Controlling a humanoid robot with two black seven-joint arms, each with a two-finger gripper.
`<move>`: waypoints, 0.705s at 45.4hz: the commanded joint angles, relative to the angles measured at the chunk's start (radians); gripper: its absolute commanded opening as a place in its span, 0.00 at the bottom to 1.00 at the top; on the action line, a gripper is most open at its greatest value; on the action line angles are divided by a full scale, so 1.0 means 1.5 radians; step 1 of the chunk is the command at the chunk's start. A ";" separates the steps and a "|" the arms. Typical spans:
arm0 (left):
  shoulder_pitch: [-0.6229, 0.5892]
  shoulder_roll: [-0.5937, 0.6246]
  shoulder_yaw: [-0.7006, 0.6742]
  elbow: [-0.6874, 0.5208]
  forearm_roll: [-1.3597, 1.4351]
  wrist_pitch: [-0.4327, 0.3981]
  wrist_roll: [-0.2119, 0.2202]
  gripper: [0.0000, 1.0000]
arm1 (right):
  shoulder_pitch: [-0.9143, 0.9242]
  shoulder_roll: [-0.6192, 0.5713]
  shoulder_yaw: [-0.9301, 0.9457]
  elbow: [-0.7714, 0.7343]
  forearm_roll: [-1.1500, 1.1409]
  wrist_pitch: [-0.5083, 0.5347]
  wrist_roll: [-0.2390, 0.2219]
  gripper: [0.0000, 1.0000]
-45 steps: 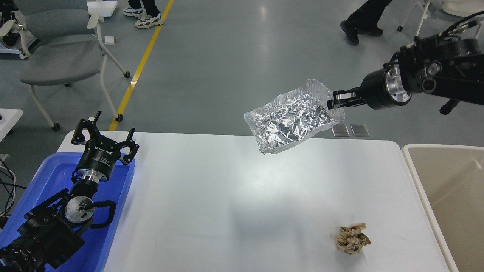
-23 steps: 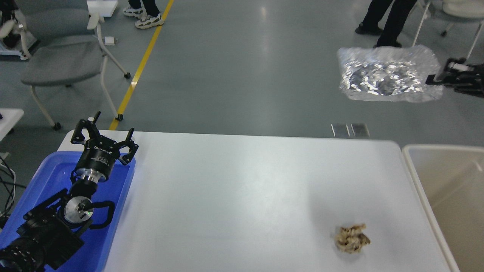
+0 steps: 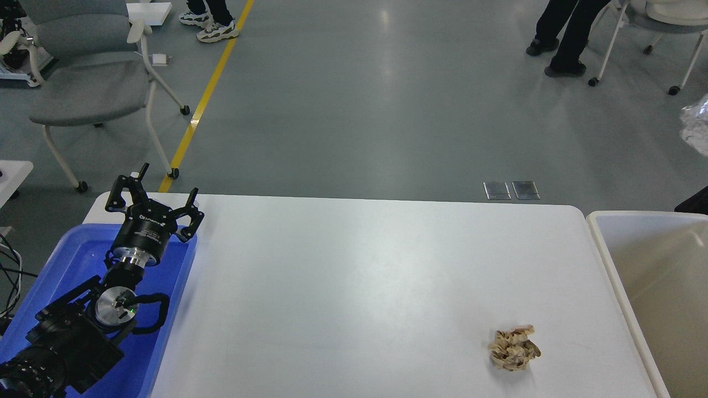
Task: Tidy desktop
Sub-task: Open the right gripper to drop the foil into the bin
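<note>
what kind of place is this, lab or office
Most likely a robotics lab or test floor: a grey sealed floor with a yellow line, rolling chairs, and a white desktop flanked by sorting bins.

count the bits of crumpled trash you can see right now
2: a crumpled paper ball on the desktop near the right front, and a piece of foil cut off by the right edge, above the floor.

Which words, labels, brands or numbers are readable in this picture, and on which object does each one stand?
White lettering on the body of the left gripper: present, but too small and blurred to read with confidence.
The desktop, blue tray, beige tub and crumpled paper: no text visible.
</note>
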 commanded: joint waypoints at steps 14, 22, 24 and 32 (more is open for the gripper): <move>-0.001 -0.001 0.001 0.000 0.000 0.000 0.000 1.00 | -0.279 0.227 0.049 -0.188 0.310 -0.264 -0.030 0.00; -0.001 -0.001 0.001 0.000 0.000 0.000 0.000 1.00 | -0.410 0.317 0.184 -0.337 0.285 -0.259 -0.071 0.00; -0.001 -0.001 0.001 0.000 0.000 0.001 0.000 1.00 | -0.431 0.332 0.209 -0.358 0.266 -0.258 -0.072 0.00; -0.001 -0.001 0.001 0.000 0.000 0.001 0.000 1.00 | -0.490 0.359 0.313 -0.366 0.216 -0.262 -0.072 0.00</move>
